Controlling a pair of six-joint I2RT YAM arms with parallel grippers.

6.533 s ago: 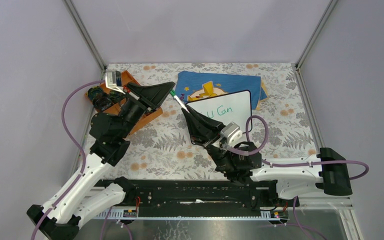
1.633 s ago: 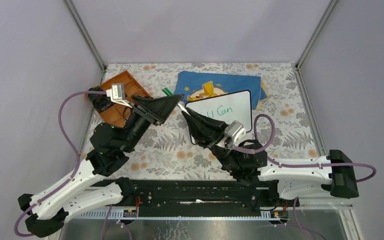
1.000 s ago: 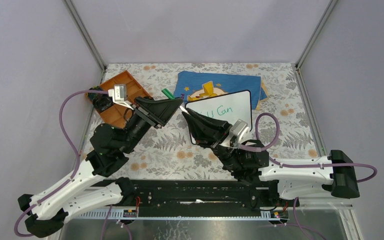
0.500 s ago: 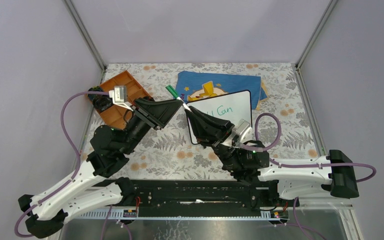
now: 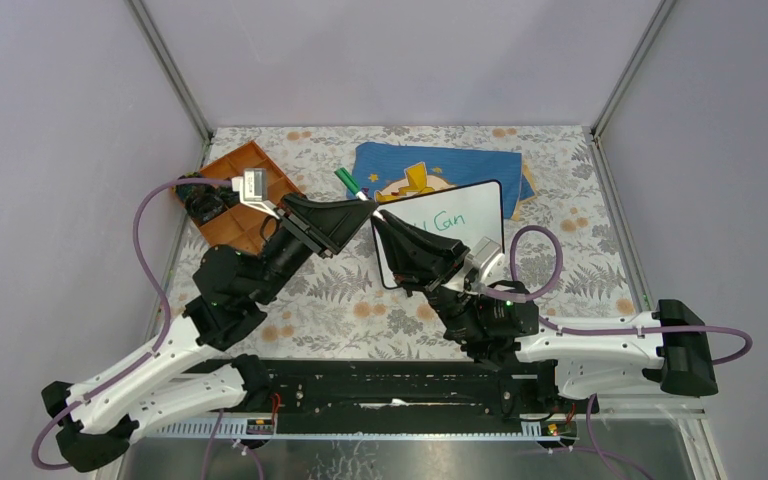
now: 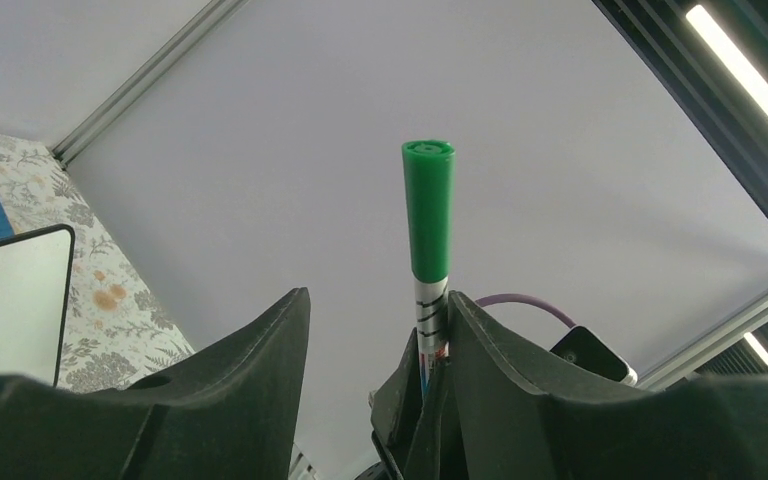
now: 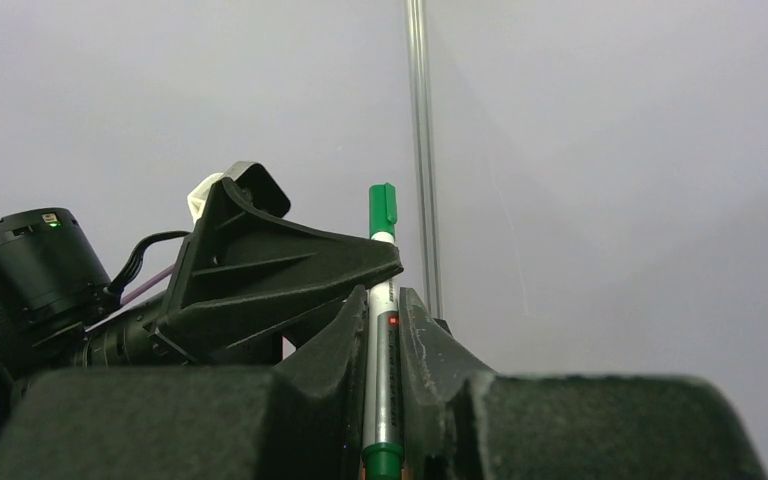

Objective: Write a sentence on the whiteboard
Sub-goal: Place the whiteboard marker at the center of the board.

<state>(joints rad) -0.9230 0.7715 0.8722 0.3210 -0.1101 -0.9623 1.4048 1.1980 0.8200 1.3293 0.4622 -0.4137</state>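
Whiteboard point(image 5: 480, 200) lies near the table's point(image 5: 580, 250) middle, partly on the cloth point(image 5: 480, 162). Of the sentence point(image 5: 449, 222), only "Can" reads; the rest is hidden. Right claw point(image 5: 380, 219) clamps the capped marker point(image 5: 348, 181); left claw point(image 5: 365, 203) stands wide about it. Judged: writing unfinished.

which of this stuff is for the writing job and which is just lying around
For the job: whiteboard, green writing, marker, right gripper shut on the marker, left gripper open at the marker.
Lying about: blue cloth, orange tray.
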